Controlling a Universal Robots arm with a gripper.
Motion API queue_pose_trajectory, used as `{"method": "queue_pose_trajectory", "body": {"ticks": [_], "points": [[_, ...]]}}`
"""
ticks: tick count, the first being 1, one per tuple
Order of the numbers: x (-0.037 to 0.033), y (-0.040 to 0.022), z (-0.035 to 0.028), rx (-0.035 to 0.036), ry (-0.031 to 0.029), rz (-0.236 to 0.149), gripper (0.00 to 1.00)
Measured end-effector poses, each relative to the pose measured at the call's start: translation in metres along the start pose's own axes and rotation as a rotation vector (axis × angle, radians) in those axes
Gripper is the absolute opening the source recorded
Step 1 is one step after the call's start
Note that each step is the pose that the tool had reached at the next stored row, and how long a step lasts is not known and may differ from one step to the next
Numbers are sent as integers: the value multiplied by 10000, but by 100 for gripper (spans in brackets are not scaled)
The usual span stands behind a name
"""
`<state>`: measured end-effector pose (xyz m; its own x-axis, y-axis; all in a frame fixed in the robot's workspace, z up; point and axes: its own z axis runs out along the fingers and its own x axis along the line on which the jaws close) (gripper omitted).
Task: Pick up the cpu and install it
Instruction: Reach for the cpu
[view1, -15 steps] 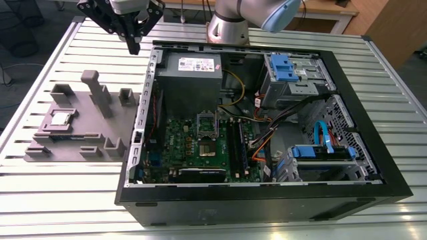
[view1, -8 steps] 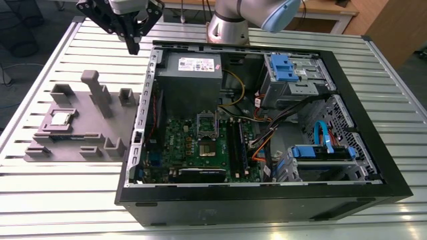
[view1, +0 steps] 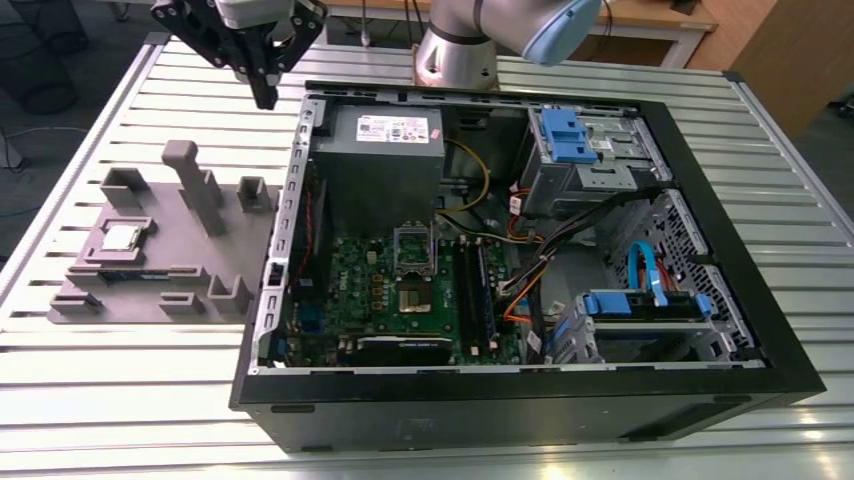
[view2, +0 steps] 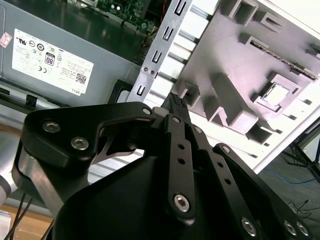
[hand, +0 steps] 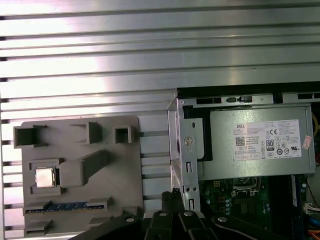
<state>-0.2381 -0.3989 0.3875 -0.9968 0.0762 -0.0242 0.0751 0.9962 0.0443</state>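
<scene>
Claw: the black multi-link claw (view1: 267, 98) hangs in the air over the case's corner nearest the power supply, towards the exterior view's left. Its fingers are clenched tip to tip with nothing between them; both wrist views show the tips (view2: 175, 101) (hand: 172, 196) pressed together.
Cpu: the small flat square cpu with a shiny silver-grey top (view1: 123, 237) (view2: 276, 93) (hand: 44, 177) lies flat in a square recess of the fixture plate, well apart from the claw and untouched.
Fixture plate: a grey plastic plate with raised blocks and pockets (view1: 158, 208) (hand: 125, 165) rests on the worktop just beside the case, on the exterior view's left.
Case: a black open computer case lying on its side (view1: 534, 405), with a green motherboard (view1: 358, 272) inside.
Socket: a rectangular metal-framed socket with a dark centre (view1: 412, 247) sits on the motherboard.
Power supply: a grey metal box with a white label (view1: 380, 140) (hand: 255, 142) (view2: 50, 60) fills the case corner closest to the claw.
Worktop: a ribbed aluminium worktop (view1: 134, 400) (hand: 100, 50) carries plate and case.
</scene>
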Motion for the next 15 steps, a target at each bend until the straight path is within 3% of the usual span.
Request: {"method": "queue_pose_trajectory", "body": {"ticks": [15], "points": [[44, -3, 1, 0, 0, 1, 10]]}}
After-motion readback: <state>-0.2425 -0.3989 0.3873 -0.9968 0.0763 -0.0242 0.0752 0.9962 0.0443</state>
